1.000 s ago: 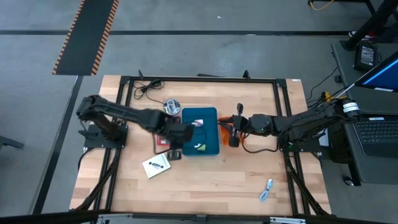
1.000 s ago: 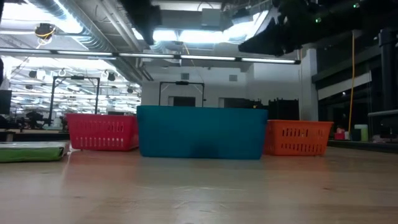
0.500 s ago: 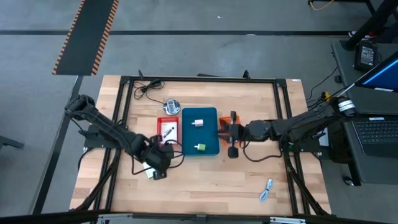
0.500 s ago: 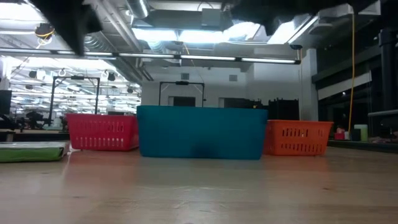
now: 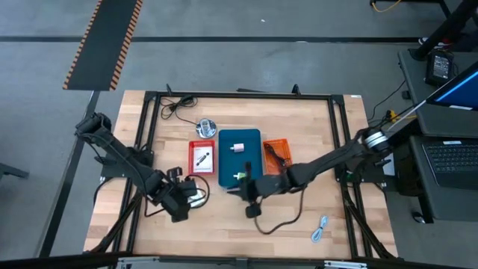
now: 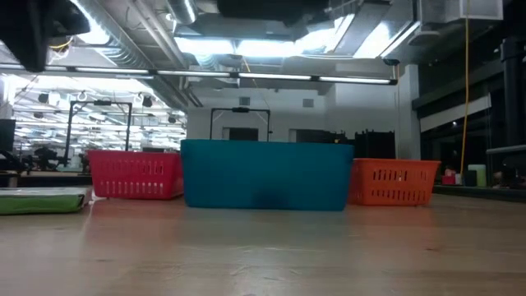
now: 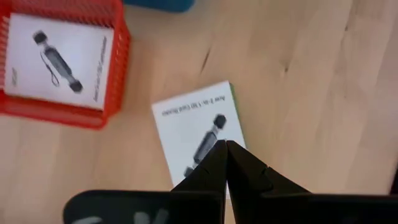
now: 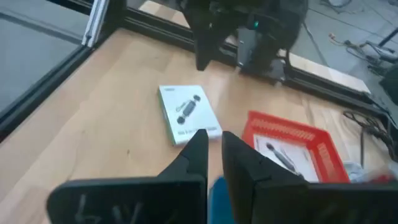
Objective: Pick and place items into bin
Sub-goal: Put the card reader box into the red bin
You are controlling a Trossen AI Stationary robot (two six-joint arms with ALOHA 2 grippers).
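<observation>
Your left pincer (image 7: 225,149), fingers pressed together and empty, hangs directly over the white printed box with a black stick-shaped part (image 7: 200,134) lying loose on the wooden counter (image 5: 224,224), just left of and below the teal plastic bin (image 5: 240,155). To take it well, spread the fingers first, come down over the box, and close across its narrower side. Just left of the teal bin sits a red mesh basket (image 5: 202,158) holding a matching white box (image 7: 58,60); its wall is near your approach, so keep the fingers off it. A shiny round silver object (image 5: 205,126) lies above that basket. Inside the teal bin are a pale block (image 5: 238,147) and a tiny green cube (image 5: 240,176). Your right pincer (image 8: 212,142), also closed and empty, hovers at the bin's lower edge, trailing a black cable (image 5: 284,218). An orange basket (image 5: 275,153) stands right of the bin, and a blue-white coiled cable (image 5: 320,228) lies well right and below.
</observation>
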